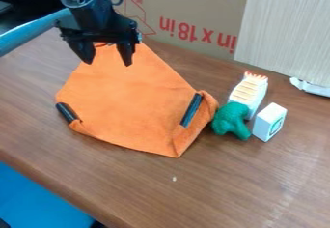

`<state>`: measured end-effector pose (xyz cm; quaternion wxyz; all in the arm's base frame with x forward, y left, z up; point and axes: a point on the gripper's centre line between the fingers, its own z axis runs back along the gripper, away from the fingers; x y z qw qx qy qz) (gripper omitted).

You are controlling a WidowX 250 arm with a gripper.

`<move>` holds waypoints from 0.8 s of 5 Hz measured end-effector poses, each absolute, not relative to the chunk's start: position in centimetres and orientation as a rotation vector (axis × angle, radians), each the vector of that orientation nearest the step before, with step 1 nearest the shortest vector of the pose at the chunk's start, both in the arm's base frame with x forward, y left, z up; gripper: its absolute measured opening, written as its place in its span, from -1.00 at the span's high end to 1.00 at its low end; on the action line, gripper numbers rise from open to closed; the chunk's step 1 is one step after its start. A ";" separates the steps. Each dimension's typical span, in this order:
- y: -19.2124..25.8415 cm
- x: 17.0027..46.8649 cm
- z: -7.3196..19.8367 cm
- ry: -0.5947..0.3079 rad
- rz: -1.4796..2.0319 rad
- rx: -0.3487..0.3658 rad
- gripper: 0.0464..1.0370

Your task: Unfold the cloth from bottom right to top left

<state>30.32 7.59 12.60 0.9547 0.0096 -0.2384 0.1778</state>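
The black gripper (109, 60) hangs over the far part of the orange cloth, at the upper left of the view, with its two fingers spread apart and nothing between them. The orange cloth (132, 104) lies on the brown table. Its far end narrows toward a corner behind the gripper, partly hidden by it. Along the right side the edge is turned over and bunched, with a black strip (191, 110) on it. Another black strip (66, 112) lies at the left edge, beside a small fold. The near corner points toward the front of the table.
Right of the cloth stand a green broccoli-like toy (230, 121), a white block (269, 122) and a white toy with an orange-striped face (249, 92). A cardboard box (187, 9) and a pale panel (287, 34) border the back. The table's front edge runs along the lower left.
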 end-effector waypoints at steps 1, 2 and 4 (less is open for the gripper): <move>8.2 29.5 12.4 -0.504 0.477 0.000 -0.93; 9.2 28.4 12.0 -0.551 0.606 -0.048 -0.93; 10.4 26.5 10.9 -0.652 0.779 -0.112 -0.93</move>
